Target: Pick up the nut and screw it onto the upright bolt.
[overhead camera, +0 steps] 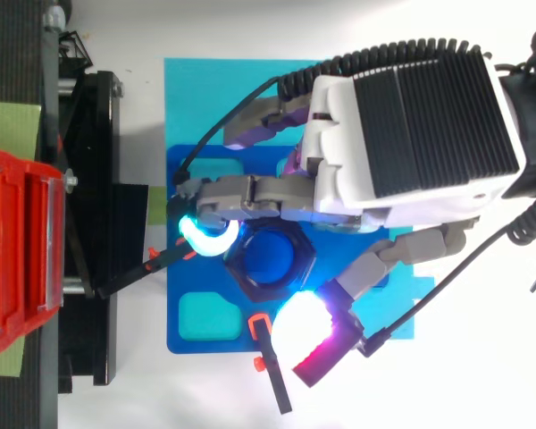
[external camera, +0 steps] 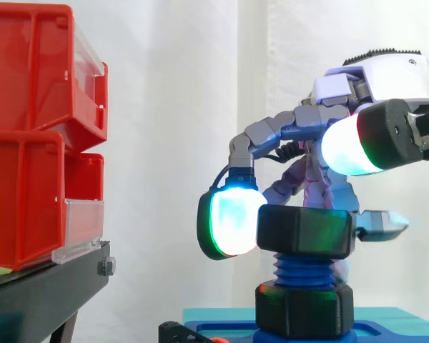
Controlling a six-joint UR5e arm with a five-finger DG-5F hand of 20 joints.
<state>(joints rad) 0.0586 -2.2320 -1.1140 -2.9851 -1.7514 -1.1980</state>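
At the left edge of the side view stand the red bins (external camera: 28,143), well apart from our work. Right of centre, the nut (external camera: 306,230) already sits on the top threads of the upright bolt (external camera: 304,270). The hand (external camera: 390,78) curls its fingers round it, one pad (external camera: 232,218) pressed to its left face. We judge the nut rigid, light and smooth-sided, so opposite flats give the surest hold.

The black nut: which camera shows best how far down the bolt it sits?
The side view: the nut sits atop the blue bolt, threads bare beneath. The top view gives its hexagon outline around the bolt's end, one pad against it.
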